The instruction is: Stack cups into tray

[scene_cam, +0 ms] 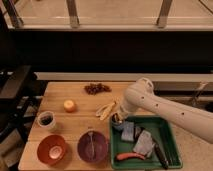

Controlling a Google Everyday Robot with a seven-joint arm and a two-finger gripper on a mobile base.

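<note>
The green tray (173, 148) sits at the table's front right. A light blue cup (118, 126) stands at the tray's far left corner. My gripper (117, 118) hangs straight down onto this cup, with the white arm reaching in from the right. A whitish cup (46, 120) stands on the wood at the far left of the table, well away from the gripper.
The tray also holds a blue-grey cloth (128, 131), a grey piece (145, 142), an orange-red carrot-like item (131, 156) and a dark utensil (160, 153). An orange bowl (51, 149) and a purple bowl (92, 146) sit at the front. An orange fruit (69, 105), a banana (106, 109) and a dark cluster (96, 88) lie farther back.
</note>
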